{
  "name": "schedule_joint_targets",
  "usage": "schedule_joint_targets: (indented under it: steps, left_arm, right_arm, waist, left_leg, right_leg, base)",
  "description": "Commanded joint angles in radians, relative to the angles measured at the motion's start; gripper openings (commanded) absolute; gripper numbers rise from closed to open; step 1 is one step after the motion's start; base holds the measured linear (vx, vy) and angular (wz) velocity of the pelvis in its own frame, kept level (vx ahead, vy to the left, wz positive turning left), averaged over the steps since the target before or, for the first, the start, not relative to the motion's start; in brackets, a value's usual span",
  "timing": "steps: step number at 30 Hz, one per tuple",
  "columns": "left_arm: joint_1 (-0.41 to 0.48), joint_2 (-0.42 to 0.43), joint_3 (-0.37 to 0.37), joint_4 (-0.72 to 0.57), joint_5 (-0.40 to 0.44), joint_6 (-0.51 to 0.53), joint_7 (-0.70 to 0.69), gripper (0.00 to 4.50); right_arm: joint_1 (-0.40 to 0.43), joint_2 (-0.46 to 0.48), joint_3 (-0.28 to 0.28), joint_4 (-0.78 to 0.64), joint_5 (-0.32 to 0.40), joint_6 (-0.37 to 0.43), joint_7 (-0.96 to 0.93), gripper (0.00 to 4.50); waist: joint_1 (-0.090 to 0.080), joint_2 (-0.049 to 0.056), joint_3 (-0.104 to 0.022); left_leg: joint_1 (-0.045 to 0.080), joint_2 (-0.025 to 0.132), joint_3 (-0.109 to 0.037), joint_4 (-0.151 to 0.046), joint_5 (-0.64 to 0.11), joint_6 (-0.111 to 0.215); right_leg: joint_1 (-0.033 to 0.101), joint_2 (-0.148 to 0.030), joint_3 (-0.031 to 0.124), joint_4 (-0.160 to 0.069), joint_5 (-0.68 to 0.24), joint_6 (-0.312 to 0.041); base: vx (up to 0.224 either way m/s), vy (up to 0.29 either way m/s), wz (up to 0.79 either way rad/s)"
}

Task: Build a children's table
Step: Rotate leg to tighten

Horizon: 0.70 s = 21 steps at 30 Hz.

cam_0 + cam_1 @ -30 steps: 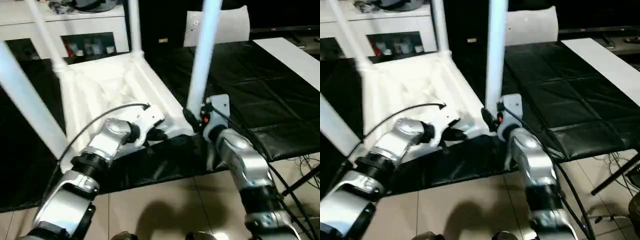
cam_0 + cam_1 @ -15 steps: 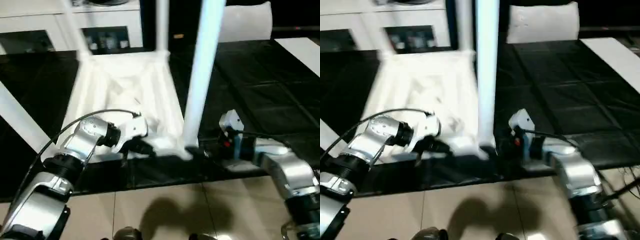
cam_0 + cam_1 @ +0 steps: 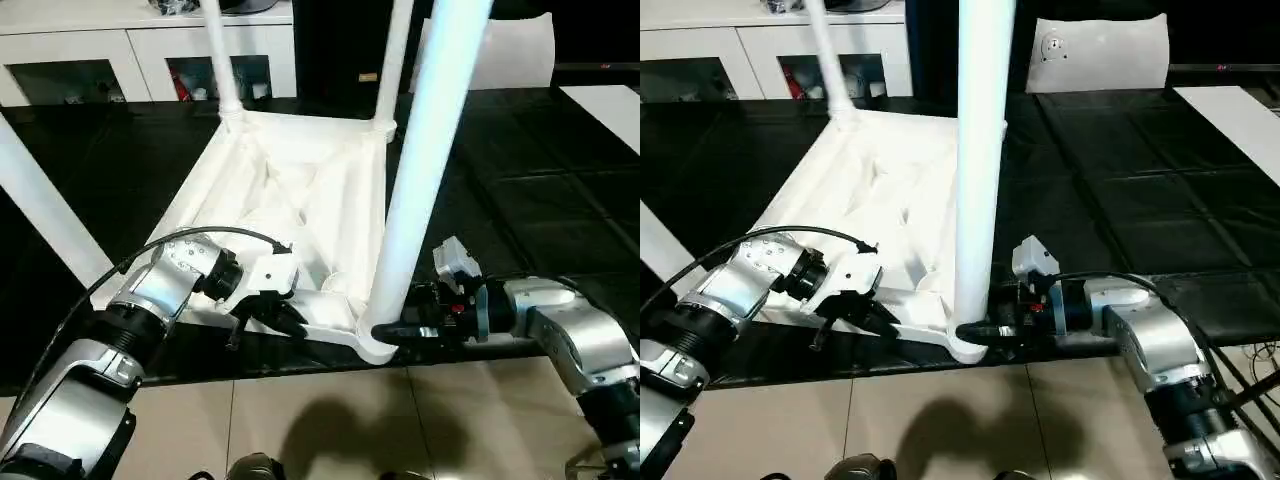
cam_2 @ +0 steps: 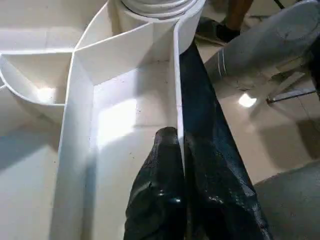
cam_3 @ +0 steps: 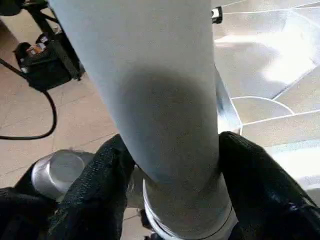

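Note:
The white tabletop [image 3: 290, 190] lies upside down on the black mat, ribs up. Legs stand in its corner sockets: two at the back [image 3: 220, 60] [image 3: 393, 55], one at the left [image 3: 45, 215], and the near right leg [image 3: 420, 180]. My left gripper [image 3: 290, 318] is shut on the tabletop's front rim [image 4: 176, 75], one finger inside the wall and one outside. My right gripper [image 3: 390, 332] reaches in from the right at mat height. Its fingers [image 5: 100, 180] press both sides of the near right leg [image 5: 150, 75] just above the socket.
A white cabinet [image 3: 130, 40] runs along the back. A small white panel with holes [image 3: 500, 50] stands behind the mat, and a flat white board strip [image 3: 610, 100] lies at the far right. Tiled floor [image 3: 320, 420] starts right below the mat's front edge.
The camera has shifted. My right gripper, already at the near right leg earlier, has turned to come in from the right and is closed around its base. My left gripper has kept hold of the rim.

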Motion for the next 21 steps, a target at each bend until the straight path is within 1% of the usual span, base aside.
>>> schedule_joint_targets:
  steps: [1, 2, 3, 5, 7, 9, 10, 12, 14, 15, 16, 17, 18, 19, 20, 21]
  left_arm:
    - [-0.034, -0.007, -0.015, -0.006, 0.009, -0.035, -0.04, 0.0]
    - [-0.036, -0.006, -0.015, -0.001, 0.01, -0.038, -0.04, 0.0]
    - [-0.037, -0.005, -0.016, 0.002, 0.01, -0.039, -0.04, 0.0]
    - [-0.038, -0.006, -0.014, 0.004, 0.008, -0.035, -0.038, 0.0]
    - [-0.04, -0.008, -0.006, 0.005, 0.01, -0.013, -0.013, 0.0]
    - [-0.042, -0.022, 0.012, 0.006, 0.011, 0.029, 0.04, 0.0]
    - [-0.044, -0.029, 0.017, 0.007, 0.023, 0.049, 0.082, 0.0]
    - [-0.05, -0.049, 0.035, 0.008, 0.038, 0.12, 0.171, 0.0]
    - [-0.056, -0.076, 0.062, 0.01, 0.032, 0.182, 0.247, 0.0]
    - [-0.063, -0.107, 0.088, 0.013, 0.029, 0.233, 0.331, 0.0]
    - [-0.07, -0.145, 0.119, 0.011, 0.018, 0.298, 0.416, 0.0]
    - [-0.071, -0.151, 0.124, 0.01, 0.016, 0.309, 0.428, 0.0]
    - [-0.073, -0.166, 0.135, 0.008, 0.011, 0.335, 0.458, 0.0]
    - [-0.081, -0.214, 0.168, 0.009, 0.008, 0.39, 0.565, 0.0]
    - [-0.082, -0.226, 0.175, 0.007, 0.009, 0.406, 0.594, 0.0]
    - [-0.086, -0.249, 0.19, 0.006, 0.012, 0.42, 0.649, 0.0]
  right_arm:
    - [-0.009, -0.011, 0.01, -0.003, 0.013, 0.014, 0.028, 2.5]
    - [-0.01, -0.012, 0.01, -0.002, 0.014, 0.017, 0.033, 2.4]
    - [-0.011, -0.012, 0.009, -0.002, 0.015, 0.021, 0.035, 2.33]
    - [-0.012, -0.009, 0.005, -0.001, 0.023, 0.028, 0.034, 2.24]
    - [-0.008, 0.004, -0.01, -0.009, 0.04, 0.046, 0.012, 2.13]
    - [0.0, 0.039, -0.036, -0.017, 0.05, 0.06, -0.052, 2.1]
    - [0.004, 0.059, -0.045, -0.019, 0.043, 0.058, -0.093, 2.1]
    - [0.012, 0.109, -0.06, -0.014, 0.011, 0.037, -0.201, 2.07]
    - [0.012, 0.158, -0.075, -0.005, -0.02, 0.035, -0.31, 2.06]
    - [0.009, 0.214, -0.093, 0.005, -0.039, 0.048, -0.42, 2.05]
    - [0.006, 0.277, -0.11, 0.012, -0.058, 0.064, -0.537, 2.04]
    - [0.006, 0.287, -0.112, 0.012, -0.061, 0.067, -0.554, 2.02]
    - [0.006, 0.311, -0.118, 0.013, -0.068, 0.073, -0.596, 2.02]
    - [0.002, 0.385, -0.133, 0.026, -0.099, 0.091, -0.732, 2.01]
    - [0.0, 0.409, -0.138, 0.032, -0.111, 0.097, -0.779, 2.01]
    - [-0.008, 0.441, -0.144, 0.046, -0.126, 0.101, -0.841, 2.01]
  waist:
    - [-0.006, -0.011, -0.072]
    - [-0.006, -0.011, -0.073]
    - [-0.005, -0.008, -0.073]
    - [-0.006, -0.011, -0.073]
    - [-0.005, -0.012, -0.073]
    - [-0.006, -0.014, -0.072]
    - [-0.009, -0.011, -0.07]
    - [-0.017, -0.013, -0.066]
    - [-0.02, -0.014, -0.066]
    - [-0.025, -0.013, -0.066]
    - [-0.036, -0.014, -0.065]
    - [-0.045, -0.015, -0.066]
    - [-0.053, -0.016, -0.068]
    - [-0.058, -0.016, -0.07]
    - [-0.064, -0.014, -0.069]
    - [-0.07, -0.016, -0.071]
  left_leg:
    - [0.024, 0.051, -0.01, -0.075, -0.266, 0.04]
    - [0.024, 0.051, -0.009, -0.075, -0.261, 0.041]
    - [0.024, 0.052, -0.01, -0.075, -0.26, 0.04]
    - [0.025, 0.052, -0.009, -0.075, -0.265, 0.038]
    - [0.025, 0.052, -0.01, -0.076, -0.268, 0.036]
    - [0.025, 0.052, -0.01, -0.076, -0.266, 0.033]
    - [0.024, 0.052, -0.01, -0.078, -0.278, 0.026]
    - [0.027, 0.049, -0.014, -0.082, -0.318, 0.0]
    - [0.027, 0.046, -0.016, -0.083, -0.328, -0.01]
    - [0.028, 0.045, -0.017, -0.083, -0.335, -0.016]
    - [0.026, 0.042, -0.016, -0.083, -0.339, -0.021]
    - [0.022, 0.038, -0.022, -0.083, -0.344, -0.03]
    - [0.016, 0.036, -0.024, -0.085, -0.334, -0.028]
    - [0.017, 0.037, -0.023, -0.085, -0.325, -0.028]
    - [0.019, 0.037, -0.021, -0.084, -0.327, -0.028]
    - [0.022, 0.034, -0.02, -0.081, -0.33, -0.021]
  right_leg:
    - [0.044, -0.059, 0.039, -0.057, -0.301, -0.227]
    - [0.044, -0.058, 0.039, -0.056, -0.297, -0.228]
    - [0.044, -0.059, 0.039, -0.056, -0.294, -0.229]
    - [0.044, -0.058, 0.039, -0.057, -0.296, -0.232]
    - [0.044, -0.059, 0.039, -0.056, -0.308, -0.229]
    - [0.043, -0.059, 0.039, -0.057, -0.32, -0.226]
    - [0.041, -0.06, 0.04, -0.06, -0.348, -0.218]
    - [0.038, -0.06, 0.039, -0.067, -0.414, -0.195]
    - [0.039, -0.061, 0.037, -0.07, -0.444, -0.182]
    - [0.038, -0.061, 0.038, -0.073, -0.459, -0.173]
    - [0.036, -0.059, 0.037, -0.074, -0.465, -0.171]
    - [0.039, -0.061, 0.032, -0.074, -0.491, -0.162]
    - [0.046, -0.06, 0.029, -0.076, -0.495, -0.146]
    - [0.043, -0.058, 0.03, -0.076, -0.481, -0.147]
    - [0.038, -0.057, 0.032, -0.076, -0.469, -0.154]
    - [0.038, -0.056, 0.031, -0.08, -0.46, -0.16]
  base:
    - [0.0, 0.0, 0.0]
    - [0.0, 0.0, 0.0]
    - [0.0, 0.0, 0.0]
    - [0.0, 0.0, 0.0]
    - [0.0, 0.0, 0.0]
    - [0.0, 0.0, 0.0]
    - [0.0, 0.0, 0.0]
    - [0.0, 0.0, 0.0]
    - [0.0, 0.0, 0.0]
    - [0.0, 0.0, 0.0]
    - [0.0, 0.0, 0.0]
    - [0.0, 0.0, 0.0]
    - [0.0, 0.0, 0.0]
    - [0.0, 0.0, 0.0]
    - [0.0, 0.0, 0.0]
    - [0.0, 0.0, 0.0]
